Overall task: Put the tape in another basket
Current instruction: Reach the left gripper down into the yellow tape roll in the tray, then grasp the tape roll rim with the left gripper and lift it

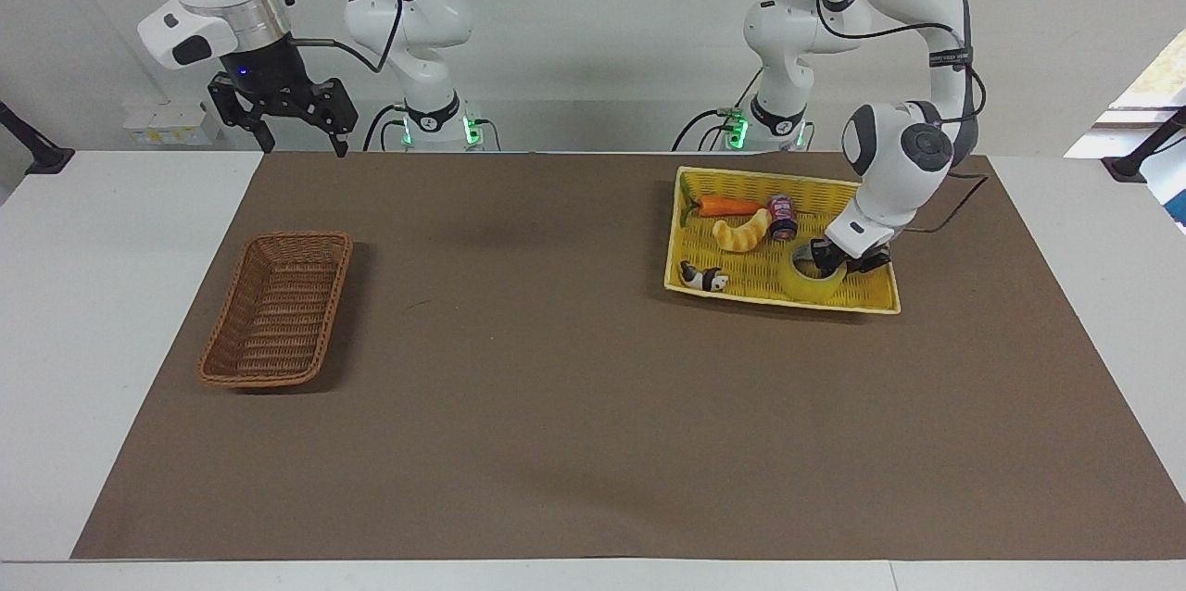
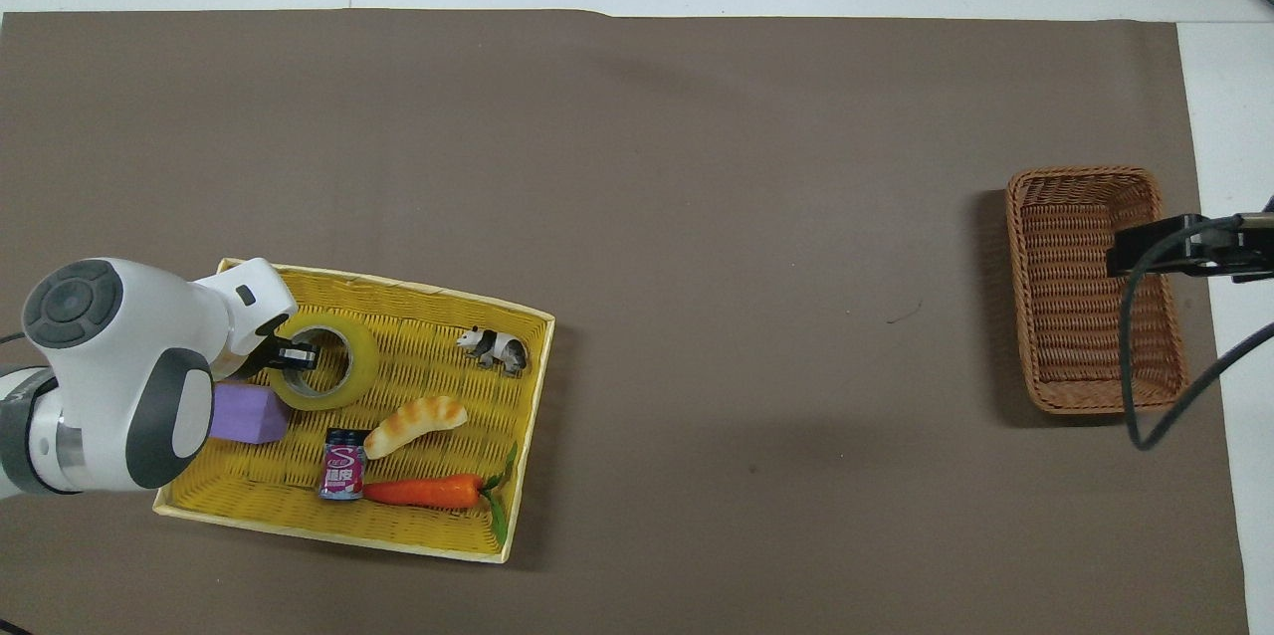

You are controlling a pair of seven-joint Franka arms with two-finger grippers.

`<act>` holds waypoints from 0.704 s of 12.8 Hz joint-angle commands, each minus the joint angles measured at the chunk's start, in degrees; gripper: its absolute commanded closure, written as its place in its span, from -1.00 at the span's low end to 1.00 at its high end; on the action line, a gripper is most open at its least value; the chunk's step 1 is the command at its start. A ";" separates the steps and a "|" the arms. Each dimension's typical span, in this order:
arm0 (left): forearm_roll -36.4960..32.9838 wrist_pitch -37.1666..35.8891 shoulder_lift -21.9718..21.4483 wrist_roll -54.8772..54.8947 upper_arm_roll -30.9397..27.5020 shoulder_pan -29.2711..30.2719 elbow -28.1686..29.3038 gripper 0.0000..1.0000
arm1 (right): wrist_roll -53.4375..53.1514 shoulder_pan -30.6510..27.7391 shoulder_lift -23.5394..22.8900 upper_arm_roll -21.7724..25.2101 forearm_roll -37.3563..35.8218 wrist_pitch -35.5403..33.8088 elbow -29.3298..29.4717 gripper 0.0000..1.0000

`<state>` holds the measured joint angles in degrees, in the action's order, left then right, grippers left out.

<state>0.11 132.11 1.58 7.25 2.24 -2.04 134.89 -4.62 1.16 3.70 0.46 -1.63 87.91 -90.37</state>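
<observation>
The tape (image 1: 811, 282) (image 2: 350, 368), a yellow roll with a pale core, lies flat in the yellow basket (image 1: 778, 176) (image 2: 398, 288), at its corner toward the left arm's end, farther from the robots. My left gripper (image 1: 841, 262) (image 2: 289, 356) is down on the roll, one finger inside the core and the other outside its wall, shut on it. The brown wicker basket (image 1: 278, 313) (image 2: 1080, 336) stands empty at the right arm's end of the table. My right gripper (image 1: 306, 146) (image 2: 1135, 252) waits open, high in the air there.
The yellow basket also holds a purple block (image 2: 247, 416) beside the tape, a croissant toy (image 1: 741, 232) (image 2: 413, 421), a small can (image 1: 784, 217) (image 2: 341, 464), a carrot (image 1: 732, 206) (image 2: 423, 492) and a panda figure (image 1: 702, 277) (image 2: 493, 346). A brown mat (image 1: 556, 369) covers the table.
</observation>
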 commanded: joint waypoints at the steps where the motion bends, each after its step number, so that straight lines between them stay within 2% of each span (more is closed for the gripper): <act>1: 0.77 -6.41 -1.40 0.57 -0.66 -0.60 -4.45 1.00 | 0.84 -0.28 0.78 -0.11 0.84 0.42 -1.12 -1.00; 7: 0.77 -17.48 -1.49 0.39 -0.75 -0.08 -15.78 1.00 | 0.49 -0.19 0.96 -0.37 1.10 0.42 -1.47 -1.00; 9: 1.29 -22.57 -1.05 -0.39 -0.93 0.19 -21.49 1.00 | -0.21 -0.01 0.87 -0.81 7.13 0.77 -1.21 -1.00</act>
<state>0.22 114.71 0.68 7.11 1.71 -1.95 118.29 -4.62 1.21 3.70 0.22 1.44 87.91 -90.53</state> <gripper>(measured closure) 0.780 0.000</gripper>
